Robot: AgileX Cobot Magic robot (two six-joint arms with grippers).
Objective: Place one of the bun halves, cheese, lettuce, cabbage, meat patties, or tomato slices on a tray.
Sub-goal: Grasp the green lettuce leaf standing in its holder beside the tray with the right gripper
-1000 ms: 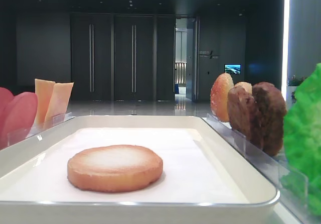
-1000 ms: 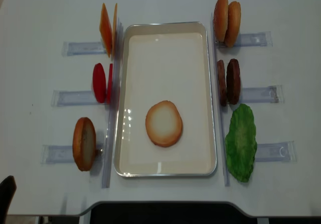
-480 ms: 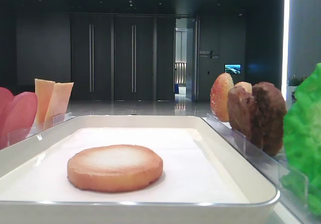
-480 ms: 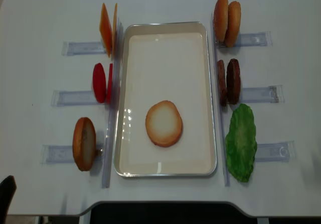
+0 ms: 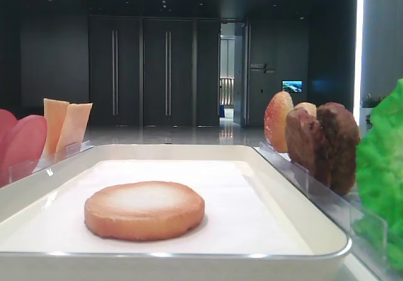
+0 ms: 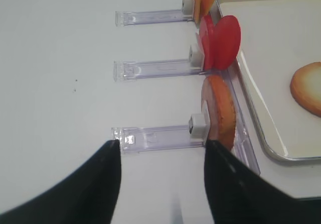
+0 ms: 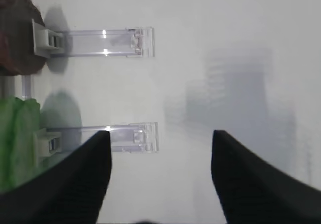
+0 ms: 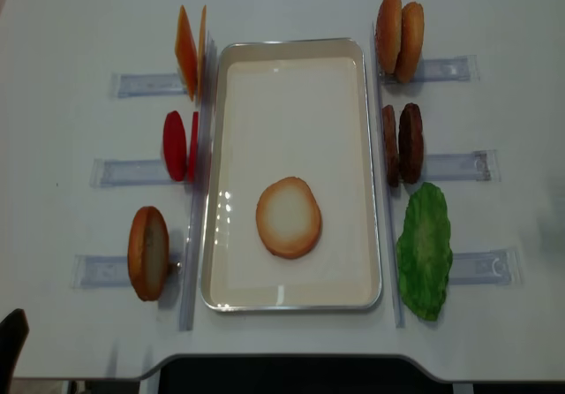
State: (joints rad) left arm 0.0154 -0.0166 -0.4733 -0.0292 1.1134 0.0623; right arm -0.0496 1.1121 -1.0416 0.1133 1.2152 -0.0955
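Only the right gripper has moved since the earlier frames | one bun half (image 8: 289, 217) lies flat on the tray (image 8: 296, 49) | right gripper (image 7: 160, 151) is spread wide, empty, beside lettuce (image 7: 15, 138) | left gripper (image 6: 163, 158) is spread, empty

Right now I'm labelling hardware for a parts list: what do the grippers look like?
Only the fingers show, in the wrist views. The right gripper has two black, matte, wedge-shaped fingers tapering to their tips. The left gripper has the same. No cables, markings or arm links are visible.
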